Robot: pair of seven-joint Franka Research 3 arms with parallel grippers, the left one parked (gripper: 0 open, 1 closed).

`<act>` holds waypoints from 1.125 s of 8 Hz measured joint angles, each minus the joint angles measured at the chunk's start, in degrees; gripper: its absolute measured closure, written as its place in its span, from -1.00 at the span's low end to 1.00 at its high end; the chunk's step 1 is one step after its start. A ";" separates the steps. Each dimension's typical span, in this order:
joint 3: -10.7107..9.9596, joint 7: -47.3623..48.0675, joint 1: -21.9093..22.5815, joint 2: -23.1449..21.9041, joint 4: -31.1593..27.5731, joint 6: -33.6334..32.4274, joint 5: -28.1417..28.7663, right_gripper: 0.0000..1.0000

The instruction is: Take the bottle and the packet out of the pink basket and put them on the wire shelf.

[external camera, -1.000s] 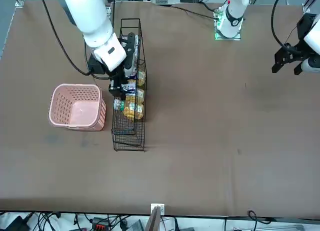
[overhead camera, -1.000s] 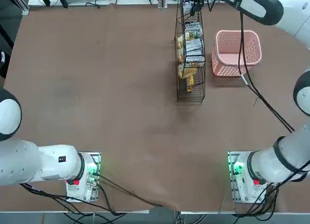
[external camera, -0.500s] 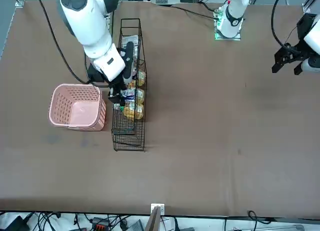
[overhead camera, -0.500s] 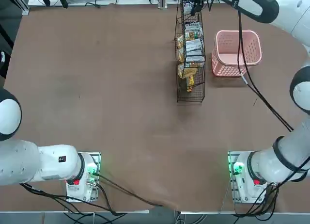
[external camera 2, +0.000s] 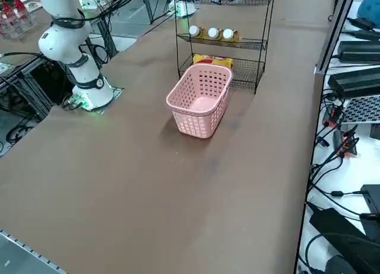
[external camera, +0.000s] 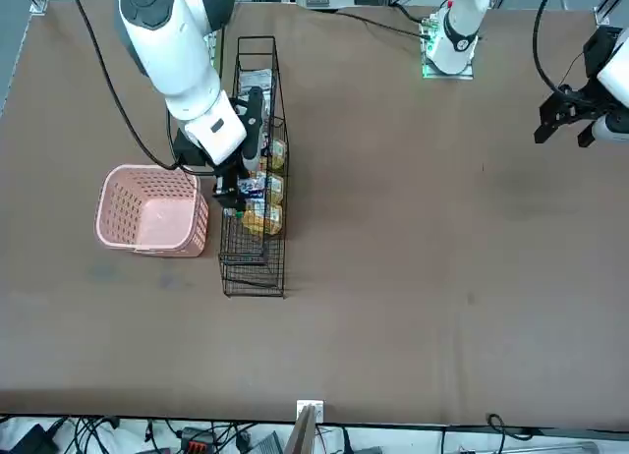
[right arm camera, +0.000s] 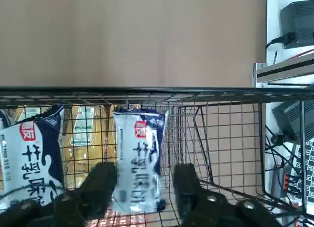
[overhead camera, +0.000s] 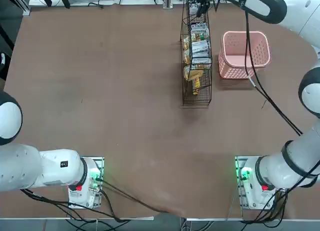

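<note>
Only the wrist view showed the right gripper (right arm camera: 142, 187) with fingers parted, released, either side of the packet (right arm camera: 138, 158) lying on the wire shelf (external camera: 254, 169). Front view showed the pink basket (external camera: 149, 210) empty. A second earlier, the arm stood slightly higher.

wire shelf (external camera 2: 221, 25) top cut off by right side view's edge

Wire shelf and pink basket side by side on the tabletop

The wire shelf (overhead camera: 196, 56) stands just left of the pink basket (overhead camera: 244, 54) in the overhead view, at the tabletop's (overhead camera: 125, 116) far end. The hand (right arm camera: 141, 185) hangs over the shelf's top tier, a packet (right arm camera: 138, 158) lying on the wire between its spread fingers, another packet (right arm camera: 29, 158) beside it
</note>
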 joint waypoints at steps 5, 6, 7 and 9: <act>-7.40 3.49 -0.17 -4.62 1.74 -4.32 10.26 -1.00; -8.67 3.62 -0.22 -5.80 1.75 -5.66 10.75 -1.00; -9.91 5.00 -0.16 -6.88 1.75 -7.20 10.83 -1.00; -13.61 9.26 -0.18 -8.90 1.75 -10.68 10.77 -1.00</act>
